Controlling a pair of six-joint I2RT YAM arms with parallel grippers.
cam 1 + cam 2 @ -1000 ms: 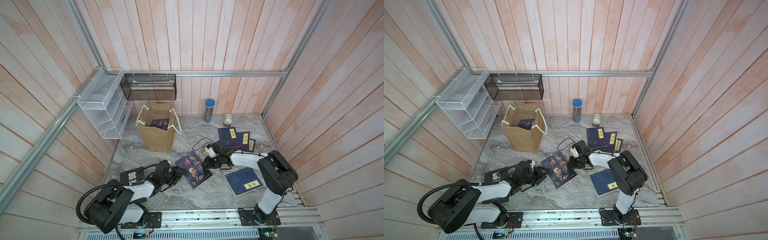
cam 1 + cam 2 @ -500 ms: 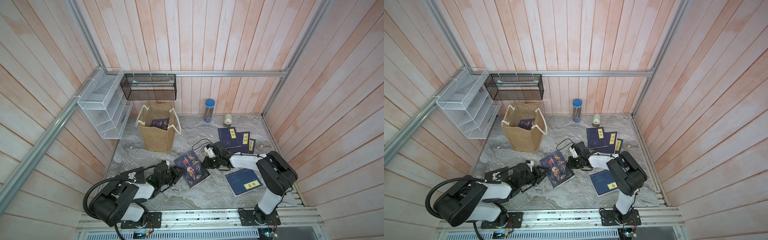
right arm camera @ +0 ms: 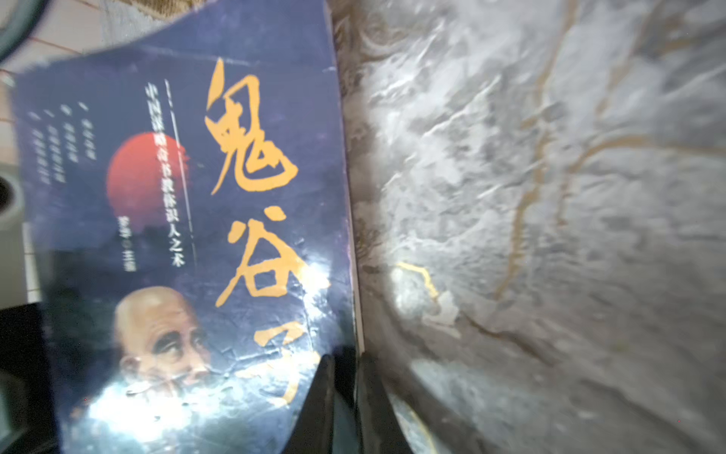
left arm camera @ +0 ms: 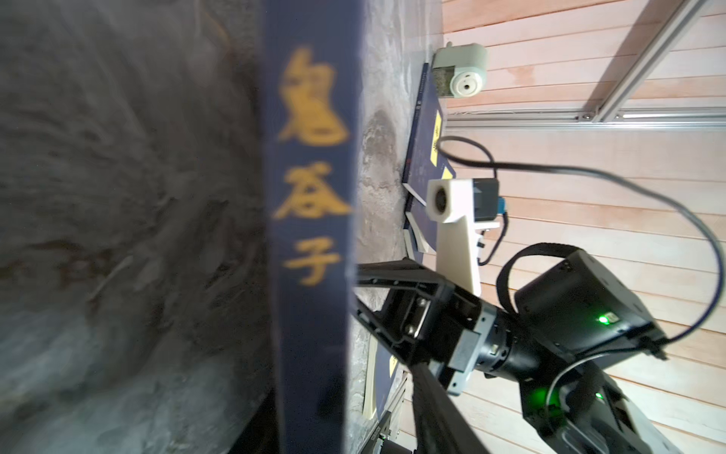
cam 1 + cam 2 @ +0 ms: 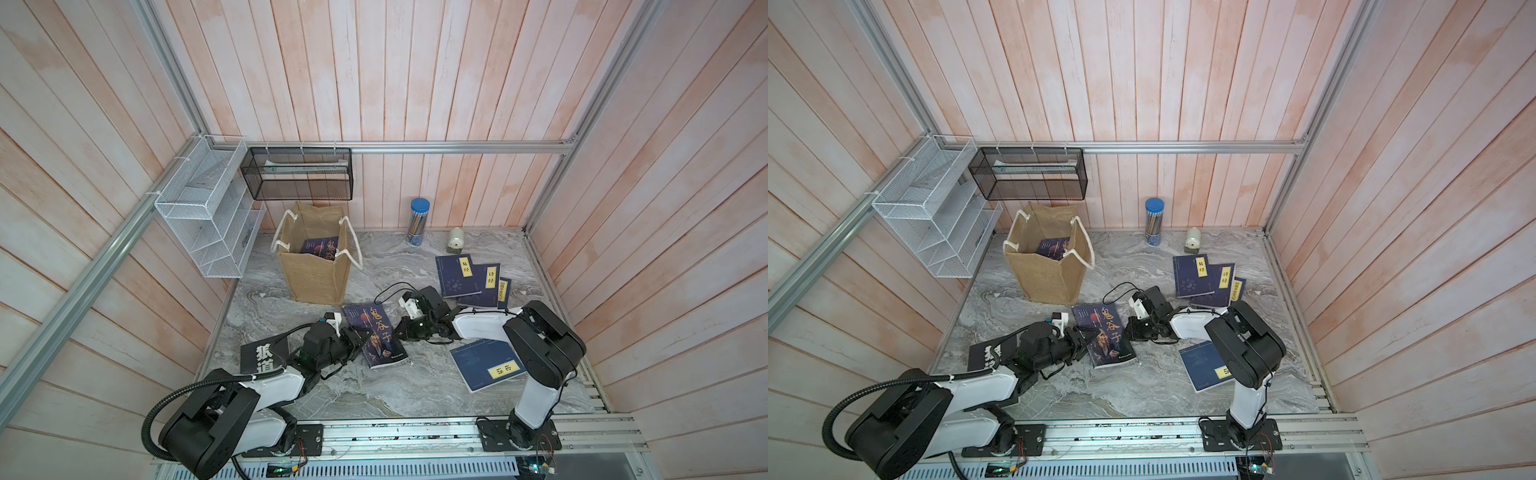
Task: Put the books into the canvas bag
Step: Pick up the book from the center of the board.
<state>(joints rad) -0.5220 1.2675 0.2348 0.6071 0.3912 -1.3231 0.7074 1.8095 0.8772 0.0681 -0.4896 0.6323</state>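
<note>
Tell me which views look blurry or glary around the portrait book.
Left wrist: the portrait book is close and out of focus. Right wrist: white glare washes its lower cover, and the marble table is smeared. Both top views: sharp, evenly lit.

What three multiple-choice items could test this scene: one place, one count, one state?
1. The dark-blue paperback with an old man's portrait on the marble table lies: A between the left hand and right hand; B in a rack; C on another book.
2. Navy paperbacks with yellow labels on the table: A two; B four; C six.
3. The tan burlap bag with white rope handles: A upright, book inside; B tipped over; C upright, empty.
1A, hands flank it; 2B, three fanned plus one in front; 3A, that book's cover shows.
</note>
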